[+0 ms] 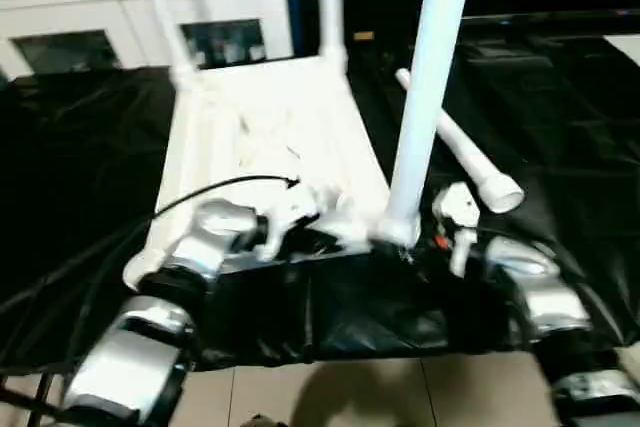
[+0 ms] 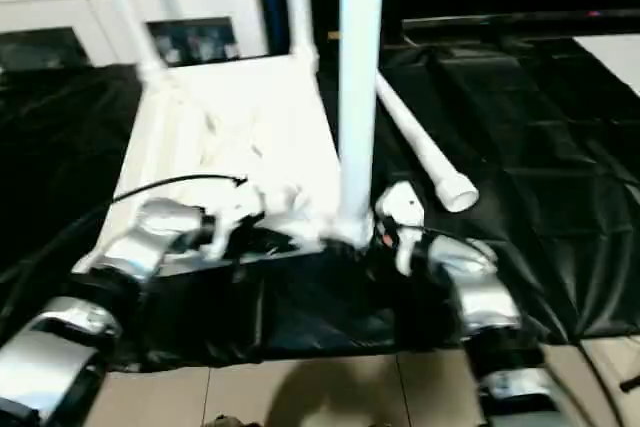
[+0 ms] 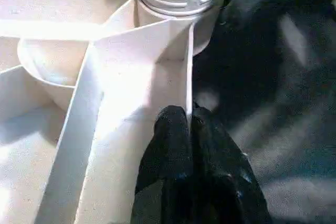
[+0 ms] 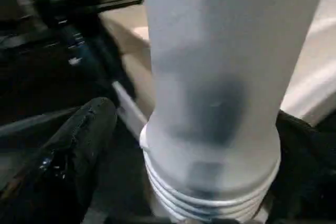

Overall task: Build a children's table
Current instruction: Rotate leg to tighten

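Observation:
The white tabletop (image 1: 270,137) lies upside down on a black cloth, ribs up. Two white legs (image 1: 160,7) (image 1: 330,7) stand in its far corner sockets. A third leg (image 1: 425,77) stands in the near right socket. The fourth leg (image 1: 460,152) lies loose on the cloth to the right. My left gripper (image 3: 189,116) is shut on the thin rim wall at the tabletop's near edge, close to that socket. My right gripper (image 4: 194,145) straddles the base of the near right leg, with a gap showing between one finger (image 4: 79,150) and the leg.
The black cloth (image 1: 560,117) covers the work surface, and its near edge drops to a tiled floor (image 1: 350,392). A white cabinet with glass doors (image 1: 120,17) stands behind. A black cable (image 1: 200,192) runs over the tabletop to my left wrist.

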Controlling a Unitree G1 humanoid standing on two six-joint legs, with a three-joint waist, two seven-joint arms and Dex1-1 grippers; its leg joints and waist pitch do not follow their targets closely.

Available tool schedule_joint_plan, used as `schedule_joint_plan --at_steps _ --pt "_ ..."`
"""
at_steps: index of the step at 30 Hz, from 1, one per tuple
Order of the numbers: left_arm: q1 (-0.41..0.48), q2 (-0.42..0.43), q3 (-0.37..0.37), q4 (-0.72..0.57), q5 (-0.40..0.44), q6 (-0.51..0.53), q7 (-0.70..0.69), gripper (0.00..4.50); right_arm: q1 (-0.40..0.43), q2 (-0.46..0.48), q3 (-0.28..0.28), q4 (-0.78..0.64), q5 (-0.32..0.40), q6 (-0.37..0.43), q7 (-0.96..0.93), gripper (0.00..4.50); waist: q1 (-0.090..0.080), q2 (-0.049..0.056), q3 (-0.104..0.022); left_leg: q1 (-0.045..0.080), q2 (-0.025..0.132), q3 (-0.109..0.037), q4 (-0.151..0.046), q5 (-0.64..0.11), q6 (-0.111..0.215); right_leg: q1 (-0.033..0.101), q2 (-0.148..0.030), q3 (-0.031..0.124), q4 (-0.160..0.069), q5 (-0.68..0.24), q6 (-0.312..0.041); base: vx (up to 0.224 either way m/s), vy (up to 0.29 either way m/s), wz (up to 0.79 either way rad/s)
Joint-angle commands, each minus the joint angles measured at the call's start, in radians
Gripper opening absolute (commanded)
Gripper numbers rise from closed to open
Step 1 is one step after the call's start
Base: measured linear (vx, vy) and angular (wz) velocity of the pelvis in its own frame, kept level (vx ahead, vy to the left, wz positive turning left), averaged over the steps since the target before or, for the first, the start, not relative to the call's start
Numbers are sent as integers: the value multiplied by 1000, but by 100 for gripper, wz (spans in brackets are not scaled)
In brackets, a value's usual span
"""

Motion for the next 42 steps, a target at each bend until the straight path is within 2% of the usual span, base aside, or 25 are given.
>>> schedule_joint_plan --at_steps 1,2,4,5,9,15,17,19,20,21,22,24,26,29,30,31,32,33,34,36,39,40,41,42 --pt "-19 -1 7 -4 -42 -28 -28 0 0 -1 31 -38 16 16 78 406 2 -15 -64 19 52 -21 -64 -214 122 52 -64 45 -64 -187 -234 0 0 0" --pt "-20 3 4 0 -40 -33 -38 0 -2 -6 34 -41 17 19 91 395 4 -24 -64 18 52 -20 -64 -208 120 52 -64 45 -64 -181 -235 0 0 0" --pt "-21 8 1 3 -39 -40 -51 0 -3 -12 40 -44 19 23 111 384 8 -21 -64 17 51 -20 -62 -197 122 52 -66 45 -61 -176 -236 0 0 0" --pt "-23 11 0 5 -40 -41 -59 0 -5 -17 48 -45 20 26 127 375 11 -25 -65 17 50 -19 -61 -194 123 53 -67 45 -63 -183 -233 0 0 0" --pt "-31 15 0 15 -33 -53 -86 0 -12 -29 67 -48 16 35 169 338 21 -24 -64 19 51 -19 -60 -183 125 50 -67 45 -63 -199 -225 0 0 0" --pt "-36 14 5 21 -33 -55 -92 0 -14 -22 67 -48 13 43 172 294 24 -25 -65 18 52 -19 -61 -175 119 51 -68 46 -61 -194 -224 0 0 0" --pt "-37 11 8 24 -29 -49 -76 0 -9 -13 63 -47 12 52 145 285 25 -26 -66 18 51 -19 -59 -171 121 51 -67 45 -61 -192 -223 0 0 0" --pt "-44 1 8 33 -5 -20 0 0 -5 17 46 -30 -7 73 33 284 24 -25 -65 18 51 -20 -60 -168 120 51 -67 45 -61 -194 -222 0 0 0" --pt "-50 -18 18 37 5 22 79 0 -1 57 26 -7 -34 53 -96 282 20 -24 -61 19 51 -20 -64 -189 100 48 -67 45 -65 -232 -214 0 0 0" --pt "-52 -25 21 38 7 38 103 0 -1 71 18 1 -43 50 -140 280 17 -24 -60 20 51 -19 -65 -199 87 46 -67 46 -66 -250 -211 0 0 0" --pt "-53 -29 23 37 8 46 115 0 -1 78 14 5 -47 48 -163 279 12 -25 -56 22 49 -23 -69 -228 64 46 -70 46 -73 -312 -198 0 0 0" --pt "-55 -55 29 30 14 95 185 0 -1 121 -4 25 -60 47 -275 278 6 -26 -55 22 45 -24 -70 -249 51 49 -70 45 -79 -366 -178 0 0 0" --pt "-56 -101 41 19 25 169 308 0 -5 189 -26 59 -86 65 -453 278 -9 -23 -54 23 48 -25 -73 -254 38 44 -67 49 -78 -338 -189 0 0 0" --pt "-50 -141 40 11 32 189 376 0 -16 241 -37 88 -104 58 -568 278 -21 -26 -53 25 42 -26 -73 -280 32 45 -67 46 -85 -363 -185 0 0 0" --pt "-42 -182 40 6 27 201 433 0 -26 290 -36 109 -130 51 -662 278 -24 -15 -52 25 40 -26 -73 -287 36 45 -68 46 -86 -373 -180 0 0 0" --pt "-36 -199 30 1 35 192 452 0 -33 317 -31 117 -136 40 -681 278 -31 -16 -52 24 41 -27 -74 -298 30 42 -66 46 -89 -375 -177 0 0 0" --pt "-35 -202 27 -2 37 188 453 0 -33 320 -26 115 -140 35 -681 278 -34 -21 -53 25 39 -27 -74 -301 35 44 -64 45 -90 -375 -172 0 0 0" --pt "-26 -214 20 -14 37 178 447 0 -29 327 -8 105 -160 17 -684 278 -34 -20 -54 24 39 -27 -74 -301 41 45 -65 45 -90 -372 -170 0 0 0" --pt "-21 -219 19 -21 33 174 437 0 -28 328 -1 101 -168 5 -687 278 -34 -12 -55 22 40 -27 -73 -295 49 46 -66 46 -88 -357 -170 0 0 0" --pt "-18 -221 16 -29 32 165 428 0 -26 327 -1 100 -170 -3 -685 334 -35 -13 -57 20 39 -27 -73 -284 60 49 -64 46 -86 -324 -176 0 0 0" --pt "-8 -196 8 -56 30 148 387 0 -22 291 -26 96 -153 -41 -655 354 -35 -13 -60 19 40 -26 -71 -272 76 50 -64 45 -83 -288 -185 0 0 0" --pt "-7 -194 9 -58 29 148 384 0 -22 288 -27 96 -153 -44 -651 369 -36 -9 -60 18 41 -26 -71 -270 79 50 -64 45 -83 -284 -186 0 0 0" --pt "-2 -174 9 -69 18 124 338 0 -16 259 -35 86 -125 -52 -573 384 -36 -10 -61 18 40 -25 -70 -265 81 51 -64 45 -83 -277 -187 0 0 0" --pt "-2 -174 9 -69 18 124 338 0 -16 258 -35 86 -125 -52 -573 392 -34 -13 -62 15 40 -25 -68 -255 93 55 -65 44 -80 -262 -192 0 0 0"
